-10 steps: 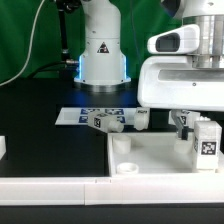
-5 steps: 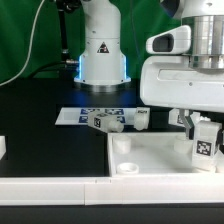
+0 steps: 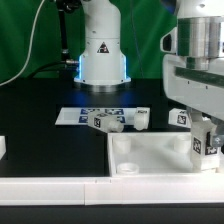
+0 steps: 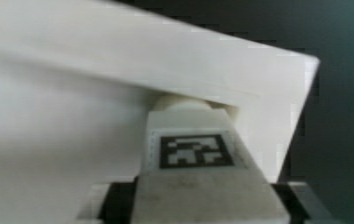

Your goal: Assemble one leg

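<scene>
My gripper (image 3: 204,140) is shut on a white leg (image 3: 203,147) with a black-and-white tag, held upright at the near right corner of the large flat white panel (image 3: 150,152). In the wrist view the leg (image 4: 195,150) sits between my dark fingers (image 4: 124,200) with its narrower end at the panel's corner socket (image 4: 192,101). Whether it is seated in the socket I cannot tell. Other loose legs lie behind the panel: one (image 3: 103,122) and another (image 3: 141,118) on the marker board (image 3: 75,115), and one (image 3: 180,117) near my gripper.
The robot base (image 3: 103,55) stands at the back centre. A round socket (image 3: 128,166) shows at the panel's near left corner. A small white part (image 3: 3,147) sits at the exterior view's left edge.
The gripper has turned in place. The held leg stays at the panel's near right corner.
</scene>
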`<action>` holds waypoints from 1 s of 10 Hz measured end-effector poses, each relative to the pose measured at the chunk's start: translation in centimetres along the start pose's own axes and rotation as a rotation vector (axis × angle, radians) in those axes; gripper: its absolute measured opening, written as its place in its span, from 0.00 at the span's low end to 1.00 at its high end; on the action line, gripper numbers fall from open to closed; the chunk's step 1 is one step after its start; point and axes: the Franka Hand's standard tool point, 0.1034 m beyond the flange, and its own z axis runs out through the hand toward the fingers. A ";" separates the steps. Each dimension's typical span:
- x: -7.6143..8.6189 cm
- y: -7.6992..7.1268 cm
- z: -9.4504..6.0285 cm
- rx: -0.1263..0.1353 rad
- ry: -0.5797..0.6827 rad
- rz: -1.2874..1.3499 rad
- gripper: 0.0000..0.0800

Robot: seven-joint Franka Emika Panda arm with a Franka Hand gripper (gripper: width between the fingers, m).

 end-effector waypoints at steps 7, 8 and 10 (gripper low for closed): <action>-0.1 0.2 0.2 -0.004 -0.015 -0.387 0.79; -0.4 0.3 0.3 -0.006 -0.018 -0.458 0.79; 0.0 0.3 0.3 -0.007 -0.012 -0.583 0.81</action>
